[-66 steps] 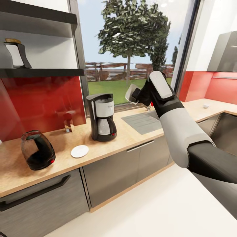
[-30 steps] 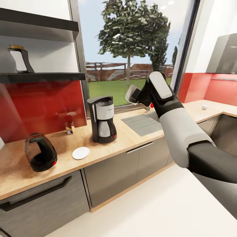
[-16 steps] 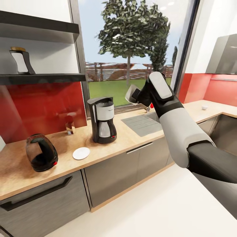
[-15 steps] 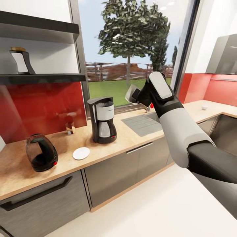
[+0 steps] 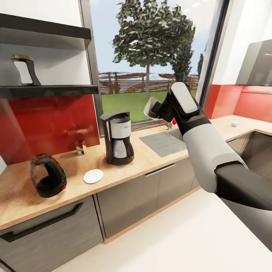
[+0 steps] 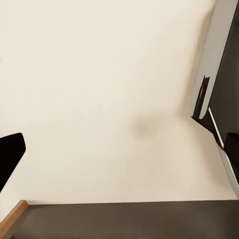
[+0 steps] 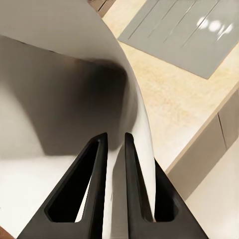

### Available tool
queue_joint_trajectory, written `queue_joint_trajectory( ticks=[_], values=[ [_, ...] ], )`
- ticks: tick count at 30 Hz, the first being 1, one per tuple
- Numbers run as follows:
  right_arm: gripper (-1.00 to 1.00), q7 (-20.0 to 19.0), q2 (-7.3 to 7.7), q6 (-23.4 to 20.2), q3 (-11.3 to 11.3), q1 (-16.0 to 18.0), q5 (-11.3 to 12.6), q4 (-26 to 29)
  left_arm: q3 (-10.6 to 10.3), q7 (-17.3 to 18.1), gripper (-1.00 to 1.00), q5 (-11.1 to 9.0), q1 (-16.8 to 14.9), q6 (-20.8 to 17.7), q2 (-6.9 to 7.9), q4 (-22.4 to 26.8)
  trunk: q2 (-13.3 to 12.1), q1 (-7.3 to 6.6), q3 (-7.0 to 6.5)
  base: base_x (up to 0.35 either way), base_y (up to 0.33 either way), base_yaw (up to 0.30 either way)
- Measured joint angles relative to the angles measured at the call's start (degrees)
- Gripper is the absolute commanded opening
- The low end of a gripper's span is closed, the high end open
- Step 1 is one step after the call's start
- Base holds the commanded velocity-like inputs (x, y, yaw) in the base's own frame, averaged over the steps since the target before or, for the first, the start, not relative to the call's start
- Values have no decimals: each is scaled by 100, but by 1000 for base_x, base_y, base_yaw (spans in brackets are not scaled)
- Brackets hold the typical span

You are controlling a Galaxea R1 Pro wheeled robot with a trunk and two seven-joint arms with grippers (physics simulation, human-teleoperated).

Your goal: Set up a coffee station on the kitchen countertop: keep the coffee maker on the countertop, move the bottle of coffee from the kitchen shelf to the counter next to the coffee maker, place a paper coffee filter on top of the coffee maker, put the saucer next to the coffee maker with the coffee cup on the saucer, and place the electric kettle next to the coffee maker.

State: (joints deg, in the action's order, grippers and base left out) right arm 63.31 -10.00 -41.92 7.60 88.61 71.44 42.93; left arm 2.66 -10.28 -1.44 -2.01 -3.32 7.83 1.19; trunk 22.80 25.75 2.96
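Right end effector (image 5: 154, 109): raised above the table (image 5: 151, 156), near the sink (image 5: 163, 140); its two fingers (image 7: 94, 184) were pressed together on the wall of the paper coffee filter (image 7: 74, 89).
Filter handling: I judge it very light, thin and soft; it would crush easily, so a gentle pinch at the rim is best.
Coffee maker (image 5: 117, 137): on the table, with the saucer (image 5: 93, 176) just beside and the electric kettle (image 5: 47, 180) further along.
Bottle of coffee (image 5: 25, 71): on the shelf (image 5: 56, 89).
Views: the right wrist view showed the pinch; the head view showed the whole station.
Left end effector: open and empty.
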Motion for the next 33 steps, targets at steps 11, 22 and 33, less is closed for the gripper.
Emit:
queue_joint_trajectory(
  ticks=[11, 22, 33],
  values=[
    [-100, 0, 0, 0, 0, 0, 0, -7, 5, 0, 100, 3, 4, 0, 0, -3, 0, 0, -91, 0, 0, 0],
    [-100, 36, 0, 20, -106, -8, 28, -27, -14, -55, 100, 28, 13, -40, 48, -27, -1, 0, -149, 0, 0, -24],
    [-100, 541, 6, 234, -1386, -4, 873, -37, -63, -26, 100, 63, 33, -70, 17, -79, -1, 0, -151, 0, 0, 0]
  ],
)
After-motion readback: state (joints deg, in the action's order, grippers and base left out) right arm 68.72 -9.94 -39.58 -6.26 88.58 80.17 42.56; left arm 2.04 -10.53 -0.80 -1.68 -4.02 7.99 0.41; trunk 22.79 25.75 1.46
